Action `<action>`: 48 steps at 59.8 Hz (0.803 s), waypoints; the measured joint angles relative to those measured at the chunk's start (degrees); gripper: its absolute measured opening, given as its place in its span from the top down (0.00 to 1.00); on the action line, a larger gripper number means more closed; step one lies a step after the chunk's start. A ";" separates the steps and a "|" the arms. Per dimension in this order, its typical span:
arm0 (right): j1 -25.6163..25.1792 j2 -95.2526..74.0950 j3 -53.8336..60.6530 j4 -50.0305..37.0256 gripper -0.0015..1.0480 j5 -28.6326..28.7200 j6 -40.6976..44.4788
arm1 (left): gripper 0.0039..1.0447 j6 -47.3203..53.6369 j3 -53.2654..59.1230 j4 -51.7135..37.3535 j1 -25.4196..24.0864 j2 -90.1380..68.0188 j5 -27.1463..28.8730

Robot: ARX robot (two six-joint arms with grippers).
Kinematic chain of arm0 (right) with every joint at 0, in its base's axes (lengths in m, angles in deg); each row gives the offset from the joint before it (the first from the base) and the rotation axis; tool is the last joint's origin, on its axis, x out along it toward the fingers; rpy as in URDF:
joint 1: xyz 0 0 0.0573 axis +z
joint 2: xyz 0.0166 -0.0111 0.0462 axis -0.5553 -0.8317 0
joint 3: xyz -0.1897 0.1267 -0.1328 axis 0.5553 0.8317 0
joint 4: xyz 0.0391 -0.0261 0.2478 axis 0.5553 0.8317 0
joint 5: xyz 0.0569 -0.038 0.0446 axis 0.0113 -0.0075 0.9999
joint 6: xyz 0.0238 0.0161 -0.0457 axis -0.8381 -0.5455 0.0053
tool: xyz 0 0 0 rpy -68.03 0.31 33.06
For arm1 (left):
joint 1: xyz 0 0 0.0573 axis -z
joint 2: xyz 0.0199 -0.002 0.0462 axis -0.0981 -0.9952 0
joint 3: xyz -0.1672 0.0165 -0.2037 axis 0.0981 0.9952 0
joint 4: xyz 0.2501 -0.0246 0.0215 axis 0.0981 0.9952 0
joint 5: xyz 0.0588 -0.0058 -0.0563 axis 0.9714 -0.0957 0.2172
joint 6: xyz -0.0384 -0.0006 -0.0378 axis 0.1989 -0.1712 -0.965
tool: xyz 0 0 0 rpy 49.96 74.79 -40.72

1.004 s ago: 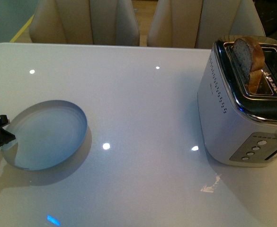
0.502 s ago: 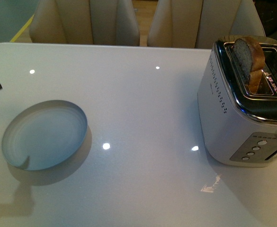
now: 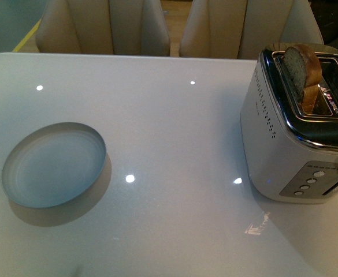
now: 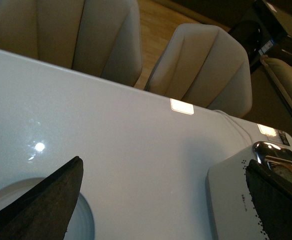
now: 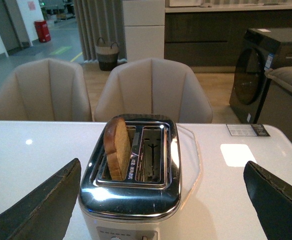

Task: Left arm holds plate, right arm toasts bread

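Note:
The pale blue-grey plate (image 3: 53, 165) lies flat and empty on the white table, at the left. Its rim also shows in the left wrist view (image 4: 83, 222). The bread (image 3: 301, 69) stands upright in the left slot of the silver toaster (image 3: 284, 138) at the right, its rounded top sticking out. My left gripper (image 4: 160, 205) is open and empty, raised above the table between plate and toaster (image 4: 230, 205). My right gripper (image 5: 160, 200) is open and empty, above the front of the toaster (image 5: 131, 197), with the bread (image 5: 117, 147) just ahead. Neither gripper shows in the front view.
Two beige chairs (image 3: 105, 26) (image 3: 244, 26) stand behind the table's far edge. The toaster's second slot (image 5: 150, 152) is empty. Its buttons (image 3: 313, 179) face the near side. Bare white tabletop (image 3: 174, 150) lies between plate and toaster.
My left gripper was at the plate's left rim, then lifted away to the left and left the front view. The plate stays on the table. Bread and toaster have not moved.

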 joint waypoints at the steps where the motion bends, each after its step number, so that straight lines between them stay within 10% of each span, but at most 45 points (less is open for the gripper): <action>1: 0.00 0.00 0.00 0.00 0.09 0.00 0.00 | 0.07 -0.28 0.00 0.42 0.76 0.74 0.87; 10: 0.00 0.00 0.00 0.00 0.09 0.00 0.00 | 0.09 0.33 0.55 -1.20 3.54 3.08 5.31; 16: 0.00 0.00 0.00 0.00 0.09 0.00 0.00 | 0.28 11.85 8.92 -21.11 3.17 4.07 18.67; 39: 0.00 0.00 0.00 0.00 0.09 0.00 0.00 | 0.97 21.29 28.11 -28.85 -3.34 18.99 13.79; 48: 0.00 0.00 0.00 0.00 0.09 0.02 0.00 | 0.97 21.53 32.17 -27.50 -5.18 24.52 12.28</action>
